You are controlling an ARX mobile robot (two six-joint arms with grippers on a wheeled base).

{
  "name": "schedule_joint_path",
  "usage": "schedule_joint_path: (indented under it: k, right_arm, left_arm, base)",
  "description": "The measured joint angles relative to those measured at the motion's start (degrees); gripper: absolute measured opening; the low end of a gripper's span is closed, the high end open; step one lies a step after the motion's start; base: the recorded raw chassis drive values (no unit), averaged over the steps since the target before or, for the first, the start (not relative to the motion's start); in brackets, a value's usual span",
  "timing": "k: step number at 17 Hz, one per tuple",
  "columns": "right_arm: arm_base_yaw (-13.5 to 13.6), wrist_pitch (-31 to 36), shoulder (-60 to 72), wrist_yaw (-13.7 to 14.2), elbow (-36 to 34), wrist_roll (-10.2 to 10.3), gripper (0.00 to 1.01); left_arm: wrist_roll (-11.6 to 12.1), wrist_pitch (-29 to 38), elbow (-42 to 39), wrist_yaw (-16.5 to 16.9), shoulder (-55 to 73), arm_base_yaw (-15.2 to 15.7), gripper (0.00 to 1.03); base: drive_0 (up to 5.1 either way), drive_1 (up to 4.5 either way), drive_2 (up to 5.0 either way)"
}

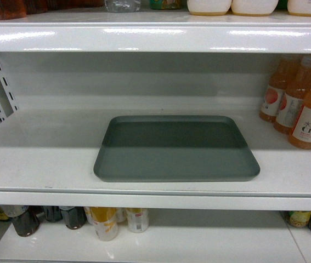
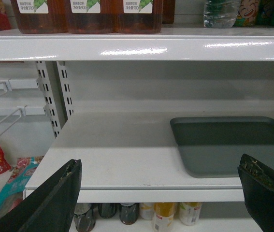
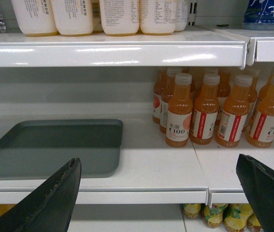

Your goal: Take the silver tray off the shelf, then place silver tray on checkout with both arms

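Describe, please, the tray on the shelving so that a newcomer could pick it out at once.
Find the wide glossy white metal shelf board at the middle level of the store shelving. Near its centre lies a large flat rectangular grey-green matte tray with rounded corners and a low rim. It is the only flat, empty item; its neighbours, to its right, are upright orange drink bottles.

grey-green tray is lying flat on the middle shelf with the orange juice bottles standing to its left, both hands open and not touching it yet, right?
One detail is wrong: the orange juice bottles stand to the right of the grey-green tray, as the head view shows. The rest holds: the tray lies flat on the shelf, and the left hand and right hand are open, clear of it.
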Motion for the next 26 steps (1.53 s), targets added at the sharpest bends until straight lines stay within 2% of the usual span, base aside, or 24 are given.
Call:
schedule_joint_path:
  k: [2, 3, 4, 5, 6, 8, 11, 14, 16, 20, 23, 25, 26]
  right_arm:
    - [-0.33, -1.99, 0.42, -1.07, 0.35, -0.02, 0.98]
    - [-2.43, -9.46, 5.16, -7.08, 3.32, 0.07, 0.98]
    - [-2.38, -9.75, 15.5, -9.75, 6.12, 0.28, 0.98]
    - [-1.51, -5.33, 23.87, -12.46, 7.5, 1.01, 0.98]
    - [-0.79, 0.04, 31.1, -12.92, 8.13, 1.46, 0.98]
    - [0.11, 12.17, 48.52, -13.53, 9.29, 2.71, 0.98]
    - [1.7, 29.2, 72.65, -13.46, 14.95, 5.46, 0.98]
    - [3.34, 35.43, 89.79, -13.62, 22.47, 8.5, 0.98]
    - [3.34, 36.33, 97.68, -13.6, 28.04, 11.98, 0.98]
    - [3.41, 37.16, 109.94, -10.45, 39.65, 16.48, 0.98]
    - [3.8, 35.3, 115.91, -8.72, 46.75, 17.31, 0.98]
    - [4.15, 31.8, 122.77, -6.19, 55.8, 17.0, 0.98]
    - [4.17, 28.87, 125.83, -6.19, 60.28, 16.9, 0.98]
  left_arm:
    - [-0.02, -0.31, 0.02, -0.24, 0.07, -0.04, 0.98]
    - [-2.1, -8.9, 3.06, -6.64, 3.61, -2.67, 0.98]
    - [-5.25, -13.68, 8.17, -13.88, 15.91, -5.68, 0.98]
    - [-7.04, -7.52, 11.52, -15.15, 28.0, -6.16, 0.98]
    - [-7.74, -2.25, 13.2, -13.6, 37.4, -6.58, 0.98]
    - [-7.76, 8.59, 15.89, -8.28, 57.51, -7.15, 0.98]
    - [-7.91, 19.96, 22.14, -5.2, 79.62, -8.57, 0.98]
    - [-7.91, 24.5, 30.99, -5.18, 95.1, -10.49, 0.98]
    - [-7.85, 24.85, 36.68, -5.7, 102.92, -10.99, 0.98]
    - [-8.83, 25.51, 48.65, -6.43, 114.57, -11.72, 0.98]
    - [-9.66, 22.95, 55.6, -6.38, 119.58, -12.74, 0.98]
    - [-10.32, 18.99, 63.41, -6.91, 124.5, -12.74, 0.98]
    - [-10.8, 17.25, 66.75, -7.04, 126.86, -12.24, 0.98]
  base:
    - [0.0, 0.0, 0.0]
    - [0.0, 0.0, 0.0]
    - [0.0, 0.0, 0.0]
    - [0.0, 0.0, 0.0]
    - [0.0, 0.0, 0.0]
    - [0.0, 0.0, 0.0]
    - [0.0, 0.0, 0.0]
    - [0.0, 0.0, 0.0]
    - [0.0, 0.0, 0.0]
    - [0.0, 0.0, 0.0]
    - [0.0, 0.0, 0.0]
    - [0.0, 0.0, 0.0]
    - [0.0, 0.0, 0.0]
